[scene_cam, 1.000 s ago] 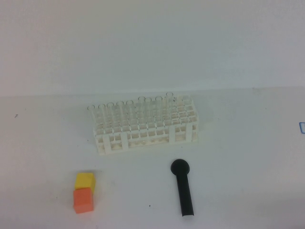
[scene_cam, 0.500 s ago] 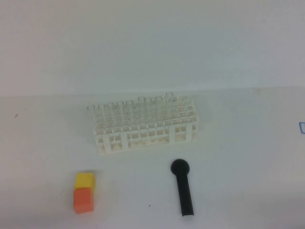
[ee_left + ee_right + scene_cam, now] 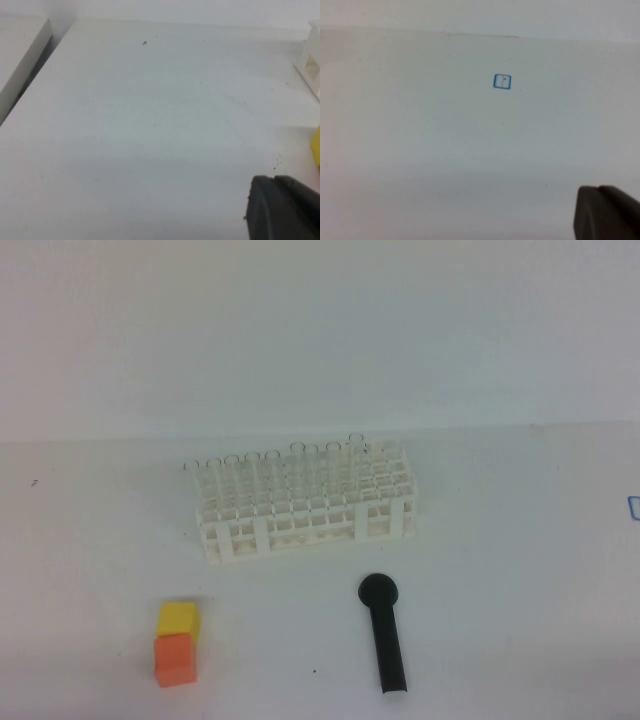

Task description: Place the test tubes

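A white test tube rack stands mid-table in the high view, with several clear test tubes upright in its far rows. Neither arm appears in the high view. In the left wrist view my left gripper hovers low over bare table, shut with nothing in it. A corner of the rack shows at that view's edge. In the right wrist view my right gripper is also shut and empty above bare table.
A black round-headed stick lies in front of the rack. A yellow block and an orange block sit touching at the front left. A small blue square mark is on the table at the right.
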You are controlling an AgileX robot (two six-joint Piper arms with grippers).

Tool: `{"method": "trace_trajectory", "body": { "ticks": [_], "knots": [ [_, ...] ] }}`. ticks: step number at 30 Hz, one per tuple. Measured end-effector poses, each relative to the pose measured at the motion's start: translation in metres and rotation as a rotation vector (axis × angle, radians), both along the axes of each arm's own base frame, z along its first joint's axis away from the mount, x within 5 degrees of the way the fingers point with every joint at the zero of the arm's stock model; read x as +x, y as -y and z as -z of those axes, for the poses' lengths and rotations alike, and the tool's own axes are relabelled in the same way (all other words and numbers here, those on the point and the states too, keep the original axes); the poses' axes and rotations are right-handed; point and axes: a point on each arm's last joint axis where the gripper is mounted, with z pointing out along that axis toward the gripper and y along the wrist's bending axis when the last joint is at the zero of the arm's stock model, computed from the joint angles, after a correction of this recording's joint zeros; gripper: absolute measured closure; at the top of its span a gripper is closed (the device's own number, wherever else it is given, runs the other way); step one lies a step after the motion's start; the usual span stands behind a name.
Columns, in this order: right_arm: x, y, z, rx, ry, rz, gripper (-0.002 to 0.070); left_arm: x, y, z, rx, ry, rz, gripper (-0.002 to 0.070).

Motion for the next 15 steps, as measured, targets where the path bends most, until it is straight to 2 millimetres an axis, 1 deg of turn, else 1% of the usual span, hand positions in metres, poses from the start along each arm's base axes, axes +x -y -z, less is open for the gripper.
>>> {"method": "trace_trajectory", "body": {
  "ticks": [6,9,11,15],
  "knots": [
    [0.0000,-0.0001,0.0000,0.002,0.000,0.000,0.0678,0.0001,0.0029,0.0002,-0.095,0.003,0.009,0.0676],
    [0.0000,-0.0001,0.0000,0.002,0.000,0.000,0.0678,0.0001,0.0030,0.0002,-0.017,-0.002,0.029,0.0676],
    [0.0000,-0.0001,0.0000,0.002,0.000,0.000,0.0678,0.0002,0.0036,-0.0001,-0.008,0.001,0.038,0.0676],
    [0.0000,-0.0001,0.0002,0.002,-0.002,0.000,0.0678,0.0004,0.0073,-0.0005,-0.136,0.011,0.048,0.0676]
  ]
}}
